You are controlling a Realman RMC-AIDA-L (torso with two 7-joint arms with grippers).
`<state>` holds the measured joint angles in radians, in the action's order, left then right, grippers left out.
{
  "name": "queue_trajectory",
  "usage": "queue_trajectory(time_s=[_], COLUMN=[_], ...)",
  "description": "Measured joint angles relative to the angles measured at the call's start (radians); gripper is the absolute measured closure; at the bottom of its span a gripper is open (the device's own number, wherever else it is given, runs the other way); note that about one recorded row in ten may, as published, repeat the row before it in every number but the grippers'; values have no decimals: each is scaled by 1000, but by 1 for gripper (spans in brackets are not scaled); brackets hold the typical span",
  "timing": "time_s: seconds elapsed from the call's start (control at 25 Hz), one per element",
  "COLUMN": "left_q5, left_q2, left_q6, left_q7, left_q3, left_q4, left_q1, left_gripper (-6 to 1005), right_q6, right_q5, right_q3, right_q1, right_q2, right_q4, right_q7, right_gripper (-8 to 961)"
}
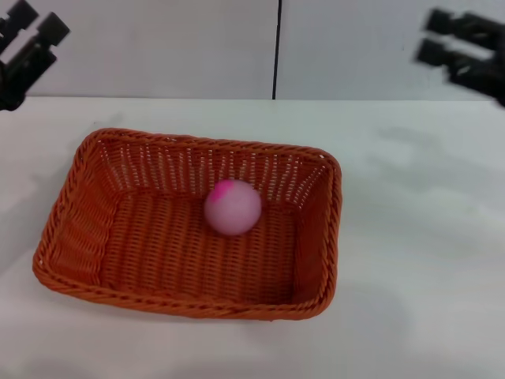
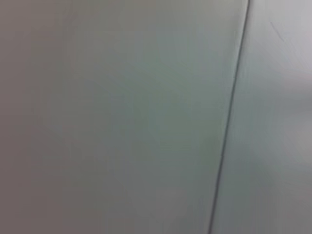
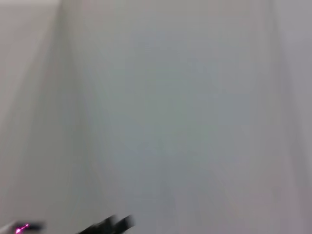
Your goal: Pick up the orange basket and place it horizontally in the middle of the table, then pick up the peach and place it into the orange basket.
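White flat table (image 1: 418, 260); woven orange basket (image 1: 79, 237) holds smooth round peach (image 1: 233, 208); both hands' jaws apart.

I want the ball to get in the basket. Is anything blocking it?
Nothing blocks it: the small pale pink peach already lies inside the big orange woven basket. Both claws, left and right, are raised far from it.
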<state>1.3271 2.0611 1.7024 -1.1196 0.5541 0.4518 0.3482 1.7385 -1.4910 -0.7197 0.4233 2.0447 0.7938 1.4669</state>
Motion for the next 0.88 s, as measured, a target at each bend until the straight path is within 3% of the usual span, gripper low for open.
queue_trajectory(time_s=[0.12, 0.48, 0.52, 0.88], left_q5=[-59, -178, -200, -243], left_q2=[-1, 2, 5, 10], left_q6=[23, 87, 99, 167], left_q7=[44, 248, 346, 716], left_q3=[-24, -44, -47, -56], left_q4=[-49, -177, -219, -402], left_q1=[-11, -26, -26, 6], left_gripper=[302, 303, 303, 303], right_q6=[17, 39, 28, 13], right_q5=[91, 248, 251, 252], right_q3=[137, 370, 399, 431], right_q1=[-78, -144, -145, -147], right_q2=[-5, 14, 14, 18], right_q4=[-93, -351, -375, -422], right_q7=[-103, -366, -384, -435], right_gripper=[313, 313, 313, 313])
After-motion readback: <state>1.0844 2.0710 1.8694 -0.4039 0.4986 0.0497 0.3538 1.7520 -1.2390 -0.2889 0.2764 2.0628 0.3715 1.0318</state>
